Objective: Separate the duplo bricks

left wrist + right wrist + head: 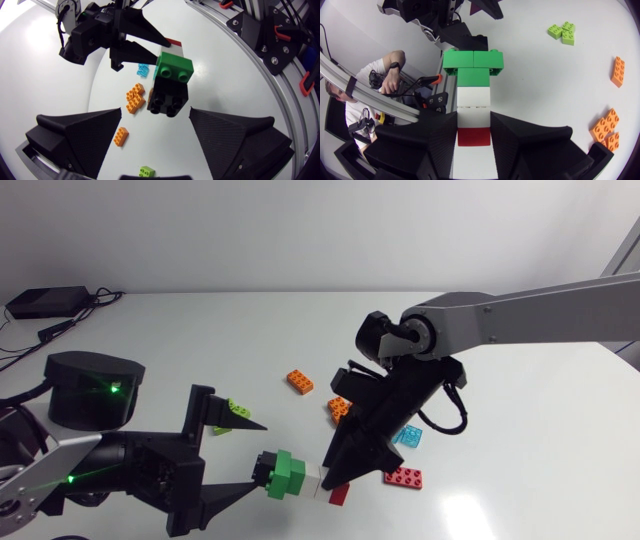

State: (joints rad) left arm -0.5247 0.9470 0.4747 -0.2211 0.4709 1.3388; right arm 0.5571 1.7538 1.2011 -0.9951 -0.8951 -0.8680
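The right pincer [474,122] is clenching the brick stack [300,476] from two sides, its fingers pressing on the white brick [473,102] and the red brick [474,136] at the stack's held end. It is holding the whole column off the desk [520,390], over the middle stretch near the desk's front edge. From that grip the stack is reaching away from the right pincer and straight toward the left arm. Its long axis is running roughly along the front edge, from the right pincer across to the left one. The green brick [175,67] is sitting midway, and the black brick [168,98] is forming the free tip, pointing into the left pincer [155,112]. That pincer is standing released, its fingers spread wide. The black tip is lying just at its mouth, close beside one finger and with a plain gap to the other, so nothing is being gripped there. The coming move is probably turning on this line-up: the left pincer is the nearer one to the free end and is already facing down the stack's axis, so it needs only to close across the black brick. Farther out, orange bricks [300,381], a clear blue brick [407,437] and lime bricks [237,410] are lying loose toward the desk's middle.
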